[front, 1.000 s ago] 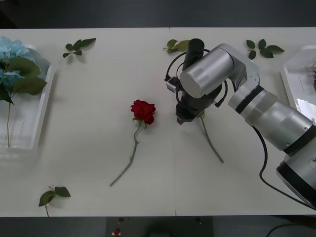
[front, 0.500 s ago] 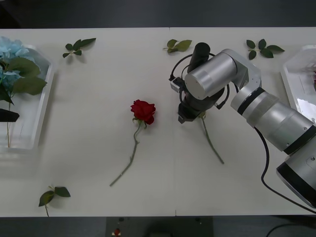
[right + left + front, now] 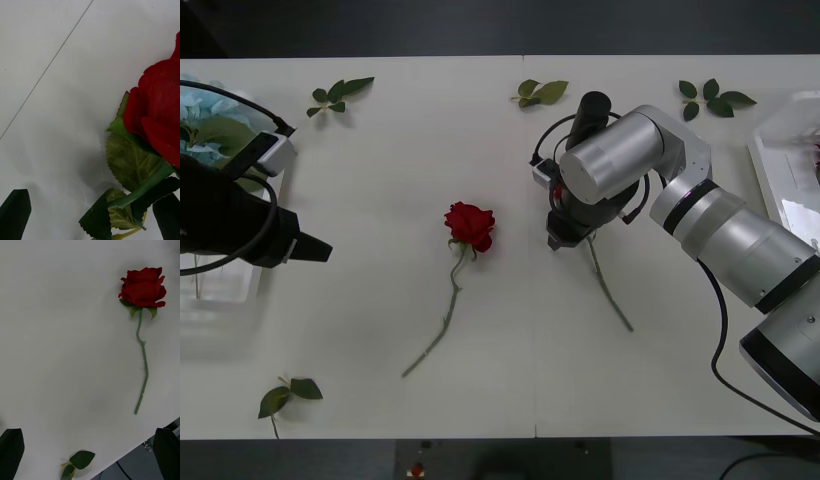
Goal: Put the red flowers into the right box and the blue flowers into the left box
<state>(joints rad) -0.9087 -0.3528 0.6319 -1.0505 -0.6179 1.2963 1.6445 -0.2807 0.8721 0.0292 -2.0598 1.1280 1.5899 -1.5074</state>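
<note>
Two grippers are now over the table where a second ago we saw only the right one. Our right gripper (image 3: 565,238) has crept slightly rightward and hangs low over a red rose (image 3: 159,116), its black fingers (image 3: 15,212) spread, nothing grasped. Our left gripper (image 3: 300,247) has swung in from the left box (image 3: 265,215), fingers apart and empty, facing the second rose (image 3: 470,226) at mid-table. We judge both roses still await pickup for the right box (image 3: 770,150).
</note>
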